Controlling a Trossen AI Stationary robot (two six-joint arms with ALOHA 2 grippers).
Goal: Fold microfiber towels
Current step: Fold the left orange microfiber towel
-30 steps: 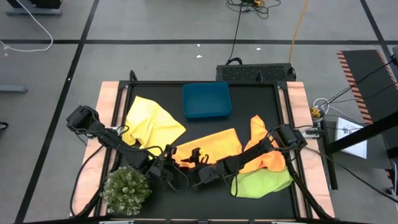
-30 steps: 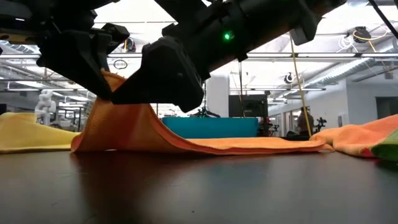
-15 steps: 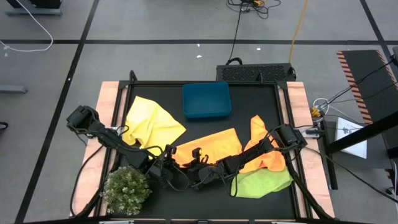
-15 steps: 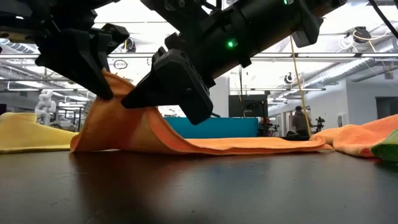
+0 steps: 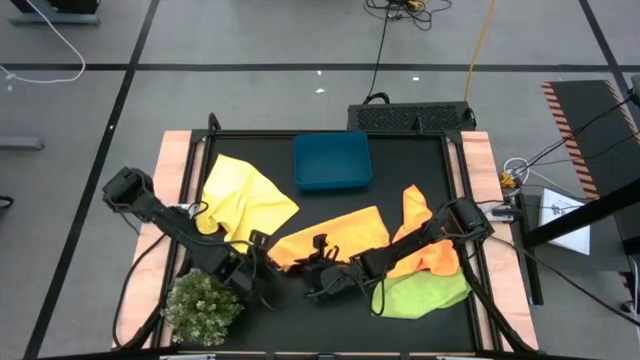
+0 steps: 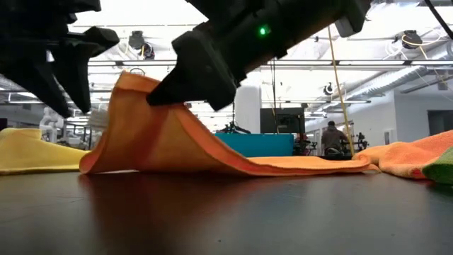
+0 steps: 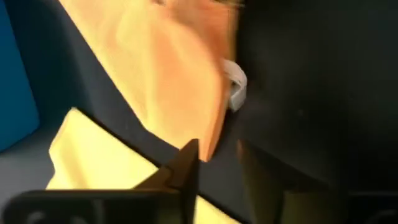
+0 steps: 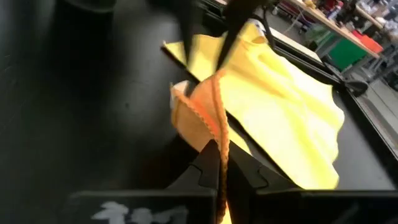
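Left hand [image 6: 60, 78] released, backed off; right hand [image 8: 219, 163] pinches orange towel [image 6: 212, 145] corner.

We are looking down on a grey concrete floor [image 5: 250, 40] crossed by dark lines, with a white cable [image 5: 45, 35] curling at the upper left of the frame and a yellow cord [image 5: 482, 40] trailing at the upper right. A striped hazard panel [image 5: 570, 125] is sitting at the right edge. In the low view, ceiling lights [image 6: 297, 67] are glowing over a bright open hall, and a person [image 6: 331, 138] is standing at centre right.
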